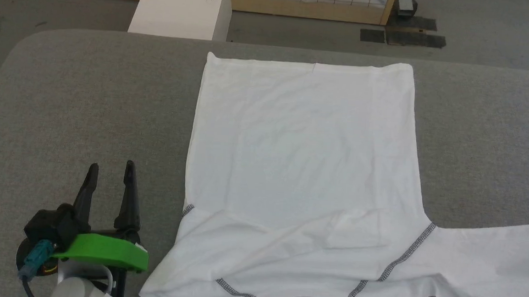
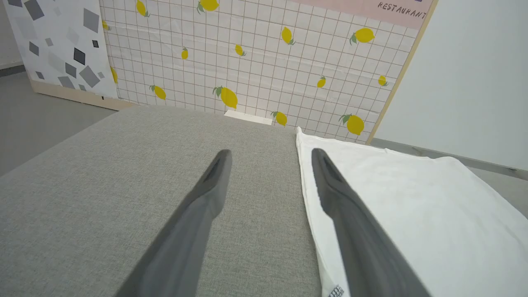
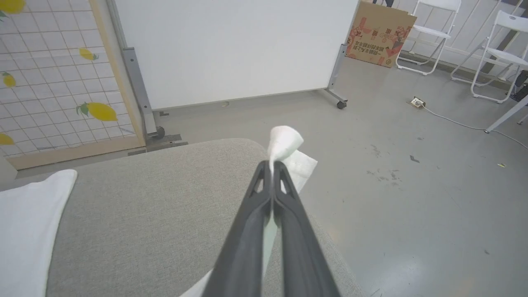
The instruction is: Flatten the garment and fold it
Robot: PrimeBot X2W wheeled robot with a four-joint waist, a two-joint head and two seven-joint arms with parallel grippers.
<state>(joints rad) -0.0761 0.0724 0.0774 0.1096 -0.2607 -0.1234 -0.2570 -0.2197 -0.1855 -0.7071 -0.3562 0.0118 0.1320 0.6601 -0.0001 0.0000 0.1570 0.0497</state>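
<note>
My left fingers [image 1: 129, 200] stand spread beside the garment [image 1: 301, 146], which lies mostly flat on the bench [image 1: 88, 101]. My right fingers [image 3: 247, 243] pinch its sleeve end [image 3: 284, 142]. Flattening looks nearly complete; folding has begun.

You have bright, even, diffuse light in all three views, and no hard shadows anywhere. In the head view the garment [image 1: 306, 146] is close to blown out, with faint creases, and only a thin soft shadow runs along its left edge on the grey table [image 1: 88, 101]. In the left wrist view the left gripper [image 2: 270, 154] turns soft and blurred toward the bottom edge, and the wide lens stretches the corners. In the right wrist view the floor [image 3: 412, 255] carries a pale sheen at lower right.
</note>
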